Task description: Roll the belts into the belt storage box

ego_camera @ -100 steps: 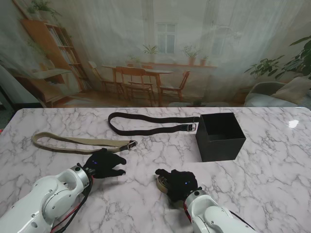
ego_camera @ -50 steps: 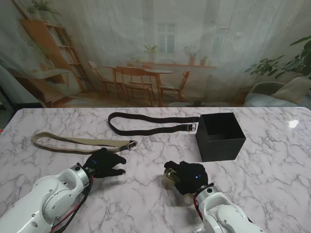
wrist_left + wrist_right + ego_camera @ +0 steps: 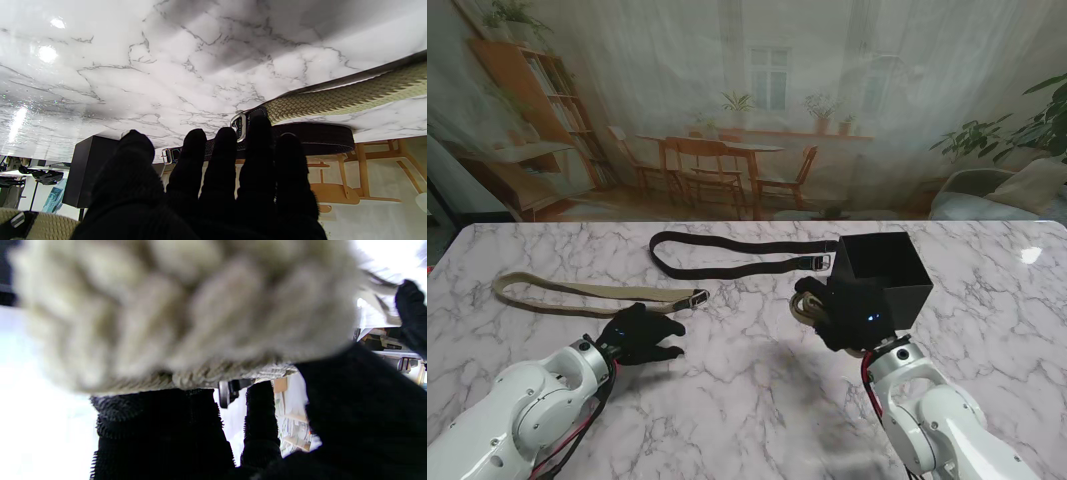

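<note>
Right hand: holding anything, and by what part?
Yes. The right hand is closed around a rolled beige belt, fingers wrapped over the coil's outside. The left hand holds nothing.

- The box (image 3: 882,280) stands on the surface (image 3: 727,400), to the right.
- One belt (image 3: 727,255) lies left of the box, farther from me than another belt (image 3: 587,292).
- The right hand (image 3: 852,312), closed around a rolled belt (image 3: 805,305), hangs at the box's near left corner.

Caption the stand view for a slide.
Right hand carries a rolled beige belt to the black box; two belts lie unrolled.
</note>
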### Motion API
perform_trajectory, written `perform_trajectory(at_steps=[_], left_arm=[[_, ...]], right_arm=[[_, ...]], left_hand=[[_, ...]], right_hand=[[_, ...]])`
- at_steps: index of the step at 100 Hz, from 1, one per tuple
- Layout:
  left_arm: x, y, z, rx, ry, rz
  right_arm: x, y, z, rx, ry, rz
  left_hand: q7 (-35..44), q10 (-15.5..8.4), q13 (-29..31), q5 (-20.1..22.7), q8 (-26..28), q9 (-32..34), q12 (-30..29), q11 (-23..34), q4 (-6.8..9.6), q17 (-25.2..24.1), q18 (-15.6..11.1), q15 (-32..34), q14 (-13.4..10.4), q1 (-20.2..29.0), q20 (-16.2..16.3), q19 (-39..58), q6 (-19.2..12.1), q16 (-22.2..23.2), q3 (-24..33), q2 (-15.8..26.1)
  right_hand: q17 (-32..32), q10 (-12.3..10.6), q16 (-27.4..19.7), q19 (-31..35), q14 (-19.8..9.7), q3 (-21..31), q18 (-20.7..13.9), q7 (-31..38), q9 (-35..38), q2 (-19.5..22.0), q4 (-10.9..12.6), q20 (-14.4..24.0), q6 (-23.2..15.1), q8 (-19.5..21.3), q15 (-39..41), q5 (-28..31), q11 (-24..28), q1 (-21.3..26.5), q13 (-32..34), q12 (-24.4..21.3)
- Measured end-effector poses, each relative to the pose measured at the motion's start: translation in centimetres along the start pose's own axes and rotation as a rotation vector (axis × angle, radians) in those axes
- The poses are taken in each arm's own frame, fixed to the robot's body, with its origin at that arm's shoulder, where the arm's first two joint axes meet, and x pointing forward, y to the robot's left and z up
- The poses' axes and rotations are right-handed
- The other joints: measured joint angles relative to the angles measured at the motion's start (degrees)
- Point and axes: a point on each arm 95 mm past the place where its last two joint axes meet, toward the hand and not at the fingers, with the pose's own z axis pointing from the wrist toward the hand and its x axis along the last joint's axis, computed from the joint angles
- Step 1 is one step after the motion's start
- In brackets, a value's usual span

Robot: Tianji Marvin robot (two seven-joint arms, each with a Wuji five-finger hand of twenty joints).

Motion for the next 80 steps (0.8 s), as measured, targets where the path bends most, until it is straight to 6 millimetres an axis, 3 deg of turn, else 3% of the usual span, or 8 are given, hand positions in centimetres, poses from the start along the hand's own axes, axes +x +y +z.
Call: perform_trajectory(at_steps=[19,38,58,80], left_arm=[[0.1,-0.1,0.2,0.0,0.001,-0.005],[0.0,-0.1,0.3,0.004,0.0,-0.007],[-0.1,-0.1,0.2,0.004,-0.007,-0.009],[0.0,-0.1,0.3,0.004,-0.007,-0.009]], right_arm=[[-3.7,2.9,1.5,-0.058,0.025,-0.084],[-7.8,4.9,4.7,-0.033,0.056,-0.254],[-11.6,4.7,7.5,0.064,0.061,-0.424],[-13.0,2.8,9.4,0.185,0.09,-0.52]], left_hand=[[0.0,0.0,0.0,0.0,0.0,0.0,0.0,0.0,0.0,0.0,0.0,0.0,0.0,0.0,0.0,0.0,0.0,0.0,0.0,0.0],[0.0,0.0,0.0,0.0,0.0,0.0,0.0,0.0,0.0,0.0,0.0,0.0,0.0,0.0,0.0,0.0,0.0,0.0,0.0,0.0],[0.0,0.0,0.0,0.0,0.0,0.0,0.0,0.0,0.0,0.0,0.0,0.0,0.0,0.0,0.0,0.0,0.0,0.0,0.0,0.0],[0.0,0.0,0.0,0.0,0.0,0.0,0.0,0.0,0.0,0.0,0.0,0.0,0.0,0.0,0.0,0.0,0.0,0.0,0.0,0.0]], right_hand=[[0.23,0.0,0.0,0.0,-0.02,-0.27,0.0,0.0,0.47,0.0,-0.3,0.0,0.05,0.14,0.0,0.16,0.0,0.0,0.33,0.0],[0.27,0.0,0.01,0.0,-0.08,-0.42,0.0,0.02,0.55,0.0,-0.3,0.0,0.26,0.89,0.0,0.17,0.0,0.0,0.38,-0.01],[0.28,0.0,0.02,-0.07,-0.14,-0.45,0.0,0.04,0.58,0.0,-0.3,0.0,0.26,1.5,0.0,0.17,0.0,0.0,0.39,-0.01],[0.28,0.0,0.33,-0.29,-0.25,-0.5,-0.07,0.04,0.59,0.0,-0.32,0.0,0.28,1.56,0.0,0.18,-0.01,0.0,0.39,-0.01]])
